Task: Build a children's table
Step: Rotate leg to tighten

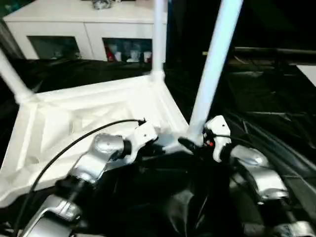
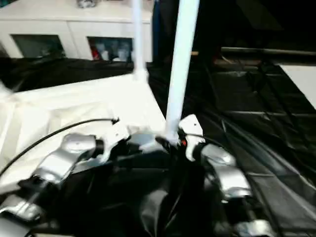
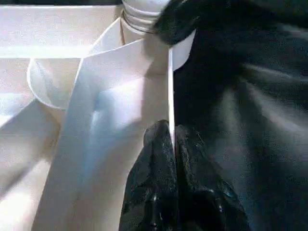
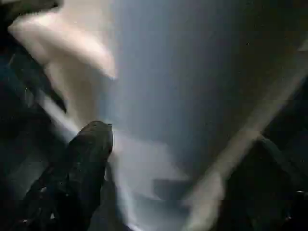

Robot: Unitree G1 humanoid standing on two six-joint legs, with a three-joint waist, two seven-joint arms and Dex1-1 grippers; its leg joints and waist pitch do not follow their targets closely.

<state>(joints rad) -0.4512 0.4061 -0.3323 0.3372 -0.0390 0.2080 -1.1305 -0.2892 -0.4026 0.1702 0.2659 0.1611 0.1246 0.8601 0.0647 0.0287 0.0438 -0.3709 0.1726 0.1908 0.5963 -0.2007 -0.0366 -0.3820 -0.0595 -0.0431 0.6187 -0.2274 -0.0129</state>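
The children's table lies upside down: its white tabletop [image 1: 74, 123] shows its ribbed underside. Three white legs stand up from corner sockets: one at the near right corner [image 1: 215, 64], one at the far corner [image 1: 158, 39], one at the left [image 1: 12, 79]. My left gripper [image 3: 173, 139] is shut on the thin rim of the tabletop beside the near right socket [image 3: 144, 29]. My right gripper [image 1: 193, 143] sits at the base of the near right leg [image 4: 183, 86]. Its fingers [image 4: 89, 149] stand wide apart on either side of that leg.
A white cabinet with glass doors [image 1: 84, 24] stands behind the tabletop. Crinkled black sheeting [image 1: 266, 98] covers the surface to the right and in front. A black cable [image 1: 74, 140] arcs over my left forearm. A white panel [image 1: 308, 71] shows at the right edge.
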